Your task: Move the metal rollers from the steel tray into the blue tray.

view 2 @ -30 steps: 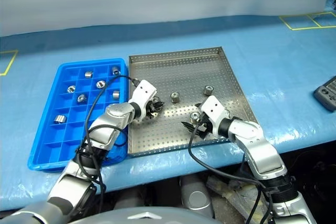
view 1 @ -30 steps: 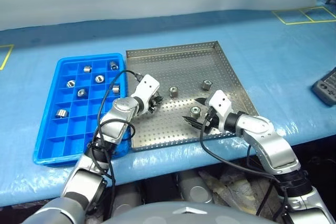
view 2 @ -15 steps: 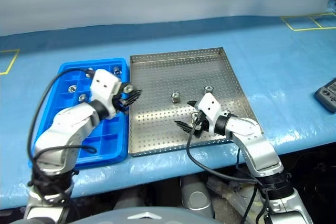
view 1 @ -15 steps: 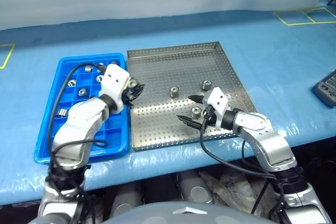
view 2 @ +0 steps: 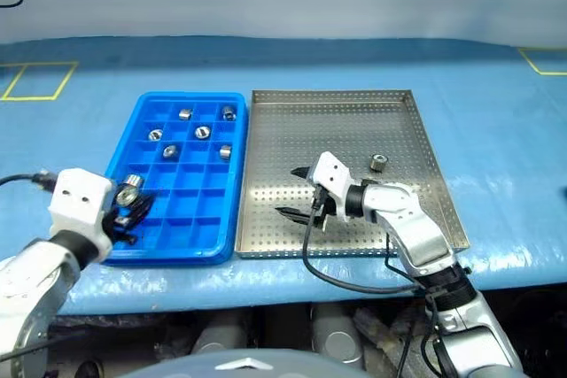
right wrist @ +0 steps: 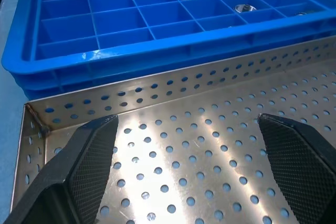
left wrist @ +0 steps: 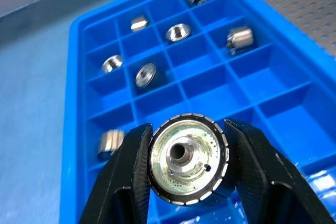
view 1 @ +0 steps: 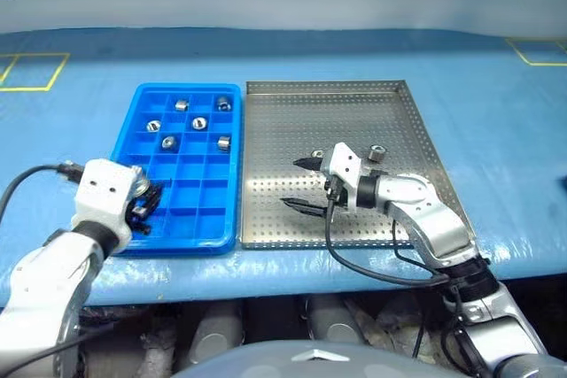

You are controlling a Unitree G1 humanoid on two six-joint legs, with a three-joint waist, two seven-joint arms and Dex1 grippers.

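My left gripper (view 2: 128, 201) is shut on one of the metal rollers (left wrist: 187, 163), a shiny ring with a dark central hole. It hovers over the near left corner of the blue tray (view 1: 232, 219). Several metal rollers (view 1: 199, 121) lie in the blue tray's far compartments, and one (left wrist: 110, 142) lies in a near cell. Another roller (view 1: 376, 151) stands on the steel tray (view 1: 354, 99), behind my right arm. My right gripper (view 1: 299, 185) is open and empty, just above the perforated floor (right wrist: 210, 129), pointing toward the blue tray.
Both trays sit side by side on a blue-covered table (view 1: 496, 112) whose front edge runs just below them. Yellow tape squares mark the far left (view 1: 35, 71) and far right (view 1: 536, 50) of the cover.
The camera has swung, shifting the whole picture. My left gripper carried its roller from the steel tray's left side to the blue tray's near left corner. The right gripper drifted slightly left, still open.
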